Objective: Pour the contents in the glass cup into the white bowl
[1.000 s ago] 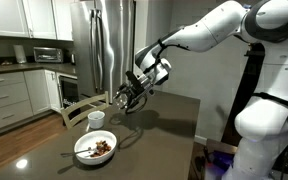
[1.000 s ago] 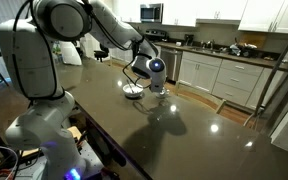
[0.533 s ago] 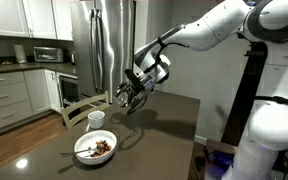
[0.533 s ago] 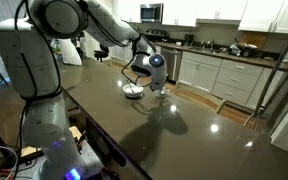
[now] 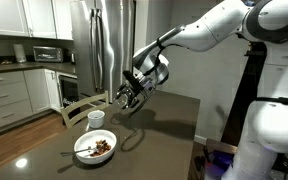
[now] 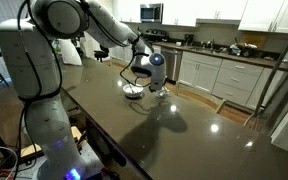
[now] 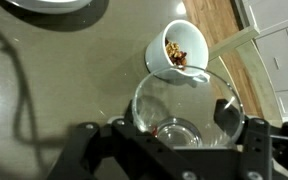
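Glass cup [image 7: 182, 100], held in end effector [image 7: 184, 138]

A white mug [image 5: 96, 118] stands on the dark table [image 5: 166, 128], near its far end, and the wrist view shows brownish pieces inside it. A wooden chair [image 5: 74, 112] sits against the table's edge by the mug. Beyond the table rises a stainless refrigerator [image 5: 104, 45]. To its side, further from the table, a toaster oven [image 5: 47, 55] rests on a counter over pale cabinets [image 5: 4, 102].
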`<state>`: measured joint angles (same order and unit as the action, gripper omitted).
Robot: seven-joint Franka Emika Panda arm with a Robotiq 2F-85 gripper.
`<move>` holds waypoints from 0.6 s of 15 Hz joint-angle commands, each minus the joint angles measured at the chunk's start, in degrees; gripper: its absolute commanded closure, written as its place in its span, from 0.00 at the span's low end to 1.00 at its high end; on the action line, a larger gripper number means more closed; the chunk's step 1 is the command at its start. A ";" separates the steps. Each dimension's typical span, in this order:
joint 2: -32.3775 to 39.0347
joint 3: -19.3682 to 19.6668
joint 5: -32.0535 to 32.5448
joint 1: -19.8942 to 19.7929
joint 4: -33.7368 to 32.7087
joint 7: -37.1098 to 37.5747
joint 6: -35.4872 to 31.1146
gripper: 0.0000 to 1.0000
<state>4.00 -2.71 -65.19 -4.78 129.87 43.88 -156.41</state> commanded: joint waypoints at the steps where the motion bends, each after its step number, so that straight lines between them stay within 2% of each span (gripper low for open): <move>1: 0.42 2.11 3.29 1.89 -0.24 4.10 1.17 0.46; 9: 2.24 3.17 4.37 3.20 -0.39 5.46 1.50 0.46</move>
<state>6.02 -0.58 -62.47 -2.34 129.87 46.71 -156.41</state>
